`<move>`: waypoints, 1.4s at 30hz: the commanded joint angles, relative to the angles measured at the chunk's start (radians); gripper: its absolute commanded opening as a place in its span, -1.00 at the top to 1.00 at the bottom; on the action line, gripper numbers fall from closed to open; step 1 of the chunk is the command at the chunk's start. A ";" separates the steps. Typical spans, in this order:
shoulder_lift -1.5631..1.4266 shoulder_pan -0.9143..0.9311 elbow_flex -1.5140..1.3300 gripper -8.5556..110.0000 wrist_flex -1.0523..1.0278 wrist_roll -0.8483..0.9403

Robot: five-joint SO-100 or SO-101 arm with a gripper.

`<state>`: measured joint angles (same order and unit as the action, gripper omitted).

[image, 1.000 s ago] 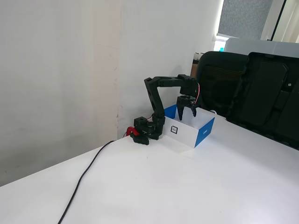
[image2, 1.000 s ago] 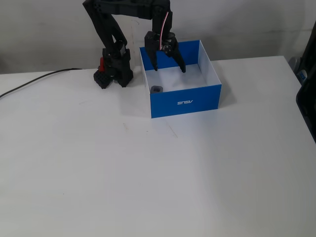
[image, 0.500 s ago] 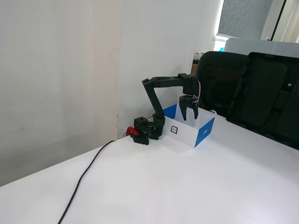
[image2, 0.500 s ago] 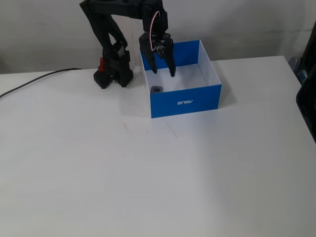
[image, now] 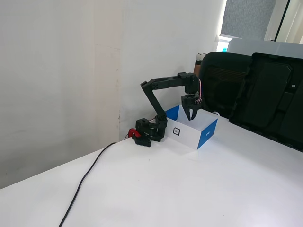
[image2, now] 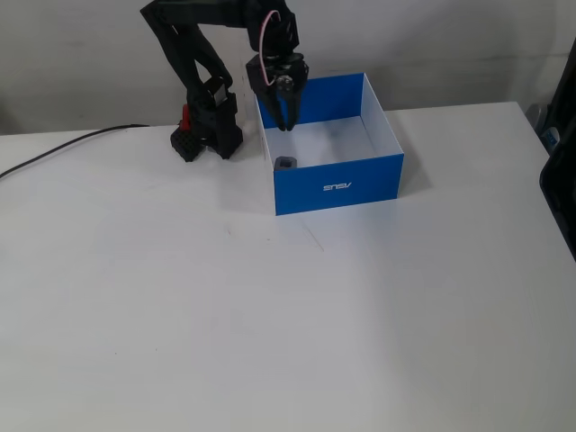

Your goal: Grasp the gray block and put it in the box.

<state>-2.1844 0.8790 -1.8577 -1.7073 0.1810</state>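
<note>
At the far left of both fixed views a black cable point(image2: 63, 144) runs across the white surface point(image2: 270, 324) toward the arm's base point(image2: 205, 135), which sits in the upper left of the frame beside a small red part point(image2: 186, 115). Just right of the base stands the box point(image2: 337, 187), blue-sided with a white floor, in the upper middle of the frame; the other fixed view shows its white side with the small square mark point(image: 177, 131). The block point(image2: 286, 163) lies inside the box, on the floor in the near-left corner, close against the blue front wall; it cannot be seen in the side-on view, where the box wall hides it. The tool point(image2: 286, 126) hangs above the left rear part of the box, pointing down, its fingers drawn together to a point with nothing between them, clear of the block below. Judged from how things lie, the placing step looks done: the block is in the box and the tool is empty. What remains is probably only to lift the arm clear of the box rim and bring it home, taking care not to catch the left wall. At the right edge dark chairs point(image: 265, 90) stand behind the surface.
</note>
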 commanded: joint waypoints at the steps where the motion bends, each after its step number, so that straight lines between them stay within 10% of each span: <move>1: -0.067 -0.078 0.080 0.85 -0.003 -0.008; 42: -0.612 -0.942 -0.492 0.85 0.304 0.146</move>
<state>-2.7259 -0.0353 -2.3439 -1.4251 0.3160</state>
